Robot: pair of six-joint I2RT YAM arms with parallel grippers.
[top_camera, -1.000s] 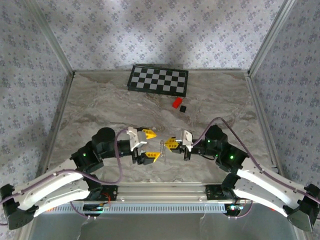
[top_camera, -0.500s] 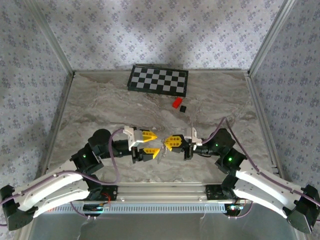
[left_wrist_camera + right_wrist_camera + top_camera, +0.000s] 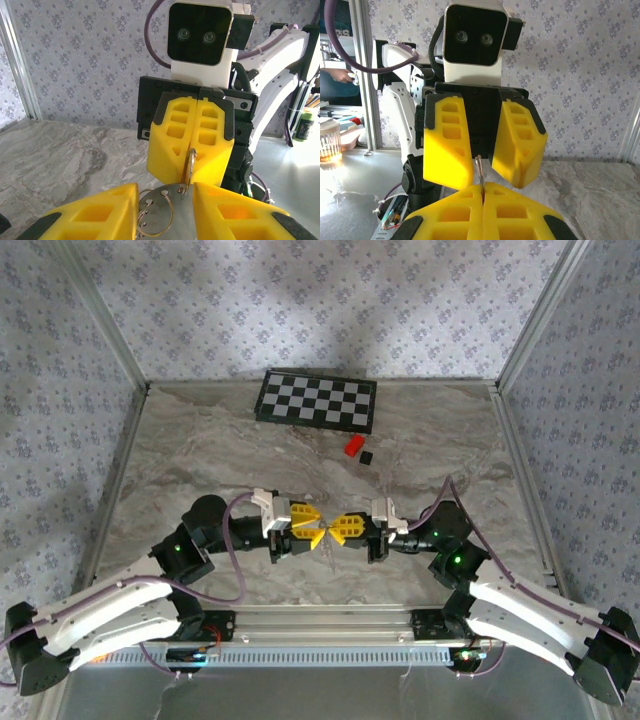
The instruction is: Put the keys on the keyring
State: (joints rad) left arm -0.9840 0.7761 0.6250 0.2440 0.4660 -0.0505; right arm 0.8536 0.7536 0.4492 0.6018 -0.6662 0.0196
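I see pale wallpaper [image 3: 320,300] with a small lilac flower print on all three walls; aluminium posts [image 3: 118,345] run up the corners; the tabletop [image 3: 200,450] is grey veined marble, evenly lit; a black-and-white checkerboard [image 3: 317,400] lies by the far wall; past the enclosure a green bottle [image 3: 303,125] stands on a bright bench.

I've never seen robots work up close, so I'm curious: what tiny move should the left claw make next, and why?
Probably close the left gripper on the flat silvery piece. Its jaws stand apart on either side of that piece, while the right gripper is shut on the thin keyring facing it. A firm hold likely has to come before any threading.
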